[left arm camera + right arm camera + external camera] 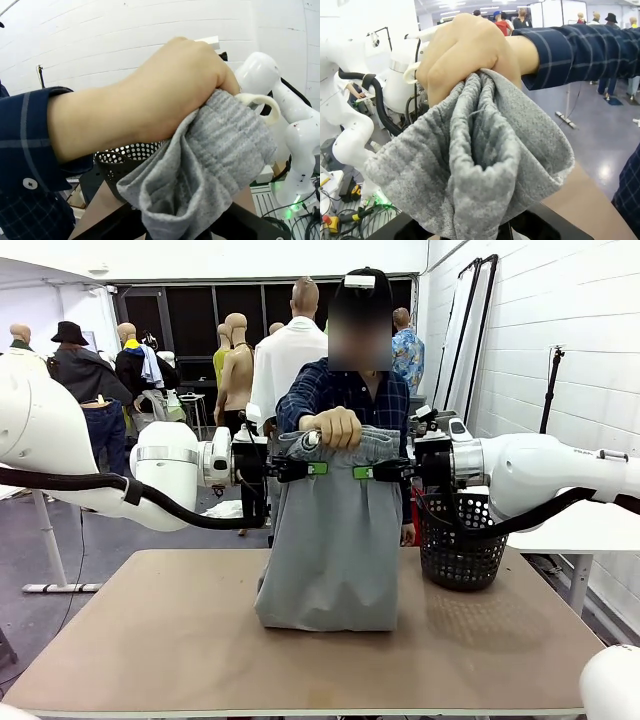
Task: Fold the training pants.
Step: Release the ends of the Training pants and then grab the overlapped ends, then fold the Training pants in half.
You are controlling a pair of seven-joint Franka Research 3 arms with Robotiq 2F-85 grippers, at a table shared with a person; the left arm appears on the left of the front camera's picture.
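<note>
The light grey training pants [330, 540] hang above the table, their lower part resting bunched on the tabletop [180, 640]. A person's hand [332, 427] grips the gathered waistband from above at its middle. My left gripper [308, 469] is shut on the waistband's left edge. My right gripper [366, 472] is shut on the right edge. In the left wrist view the hand [150, 95] clutches the ribbed waistband [225, 150] right above my fingers. In the right wrist view the hand [465, 50] holds the folded grey cloth [480, 165] the same way.
A black mesh basket [460, 540] stands on the table's right side, just behind my right arm. The person stands at the far edge, directly behind the pants. The table's near half lies bare.
</note>
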